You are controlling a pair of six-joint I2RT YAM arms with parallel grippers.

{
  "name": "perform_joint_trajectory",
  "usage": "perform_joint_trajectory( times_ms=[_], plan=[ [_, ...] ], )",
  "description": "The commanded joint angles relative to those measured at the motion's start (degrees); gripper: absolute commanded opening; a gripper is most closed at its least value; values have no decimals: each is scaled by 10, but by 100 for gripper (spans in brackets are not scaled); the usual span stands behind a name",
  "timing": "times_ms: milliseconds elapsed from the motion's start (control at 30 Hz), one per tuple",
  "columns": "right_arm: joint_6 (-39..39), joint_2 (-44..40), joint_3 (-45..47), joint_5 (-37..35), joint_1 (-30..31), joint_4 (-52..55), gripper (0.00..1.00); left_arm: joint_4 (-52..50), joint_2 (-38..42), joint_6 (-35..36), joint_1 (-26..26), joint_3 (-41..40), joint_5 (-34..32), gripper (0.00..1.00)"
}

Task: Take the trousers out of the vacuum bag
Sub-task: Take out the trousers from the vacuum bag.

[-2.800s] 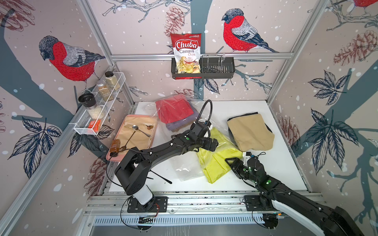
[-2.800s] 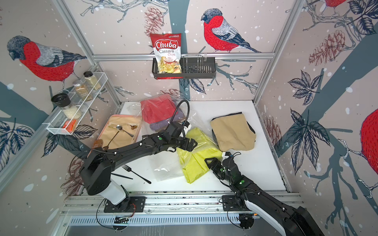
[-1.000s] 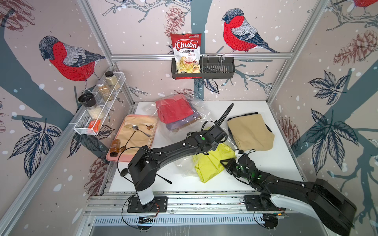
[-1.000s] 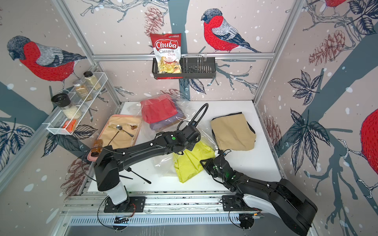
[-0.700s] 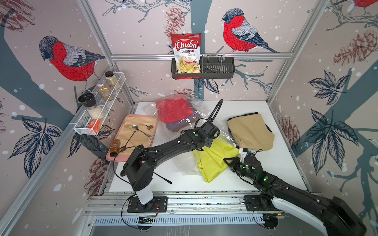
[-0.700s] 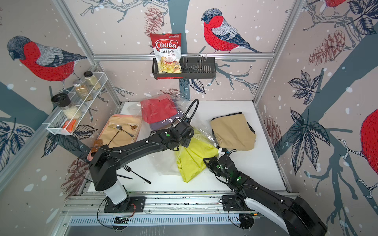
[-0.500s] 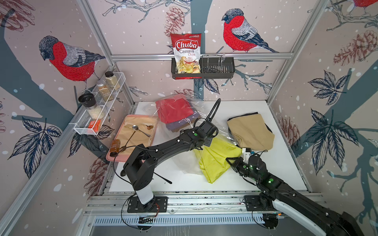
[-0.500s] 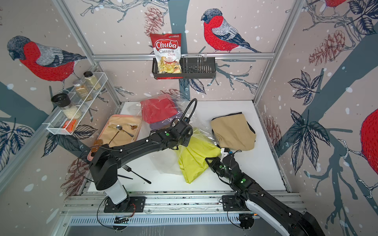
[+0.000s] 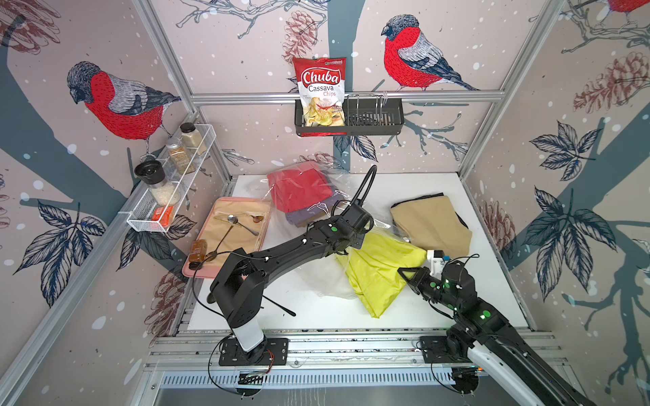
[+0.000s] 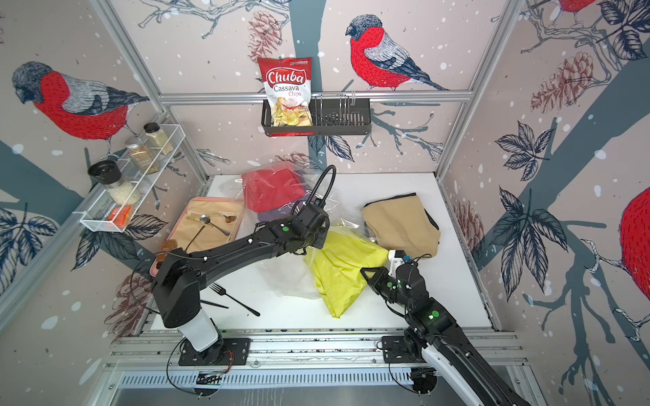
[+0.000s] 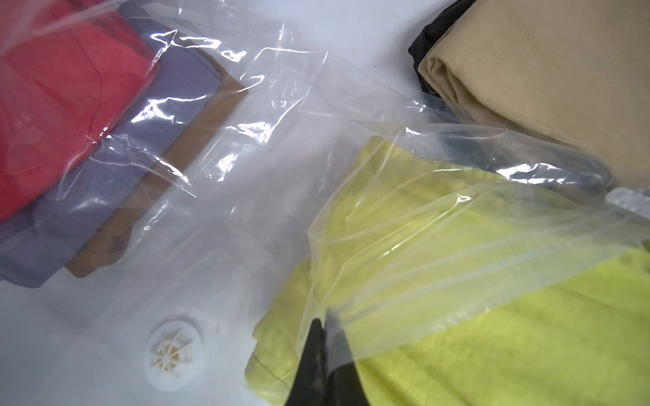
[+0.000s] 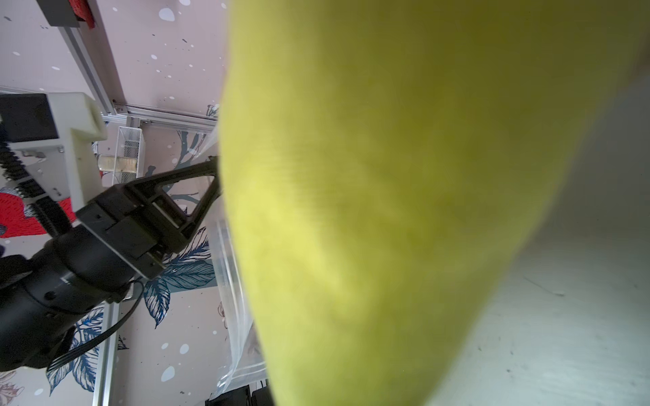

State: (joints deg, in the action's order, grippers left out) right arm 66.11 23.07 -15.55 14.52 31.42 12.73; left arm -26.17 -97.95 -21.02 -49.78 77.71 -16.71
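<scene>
**Yellow-green pair spills from the bag's mouth**

In both top views, your left gripper (image 9: 351, 244) (image 10: 316, 245) is clamped on the vacuum bag (image 9: 329, 281) near its mouth, at mid-table. Your right gripper (image 9: 404, 272) (image 10: 365, 274) is clenched on the edge of the yellow-green trousers (image 9: 378, 274), which reach out of the bag onto the white table (image 9: 499, 288). Red trousers (image 9: 300, 189) lie on purple trousers (image 9: 304, 218) in the bag's far end. Tan trousers (image 9: 432, 225) rest on black trousers (image 9: 461, 221) outside it, toward the right wall.

From your left wrist, the black fingertips (image 11: 318, 327) are pinched shut on clear film. The zip strip (image 11: 492, 253) crosses over the yellow-green cloth, and the round white valve (image 11: 174, 351) sits just beside that cloth. Under the film, red, purple and brown trousers (image 11: 197, 147) lie stacked.

From your right wrist, yellow-green cloth (image 12: 387, 175) fills most of the frame and hides that gripper's own fingers. The left gripper's tip meets the cloth's edge beside the bag.
</scene>
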Motion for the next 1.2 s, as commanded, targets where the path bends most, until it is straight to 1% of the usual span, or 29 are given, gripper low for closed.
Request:
perform_joint_trajectory(
  times_ms=[0, 533, 700, 967, 1167],
  plan=[
    [-26, -1, -30, -16, -4, -14, 1, -2, 1, -1, 4, 2, -11, 5],
    [-70, 23, -148, 8, -38, 16, 0, 33, -13, -9, 20, -38, 16, 6],
    [-81, 41, -171, 12, -42, 7, 0, 38, -13, -11, 20, -45, 22, 5],
    [-105, 77, -234, 13, -47, -11, 0, 46, -10, -19, 20, -62, 35, 6],
    [-116, 96, -267, 27, -47, -29, 0, 55, -11, -24, 20, -70, 42, 7]
  ],
)
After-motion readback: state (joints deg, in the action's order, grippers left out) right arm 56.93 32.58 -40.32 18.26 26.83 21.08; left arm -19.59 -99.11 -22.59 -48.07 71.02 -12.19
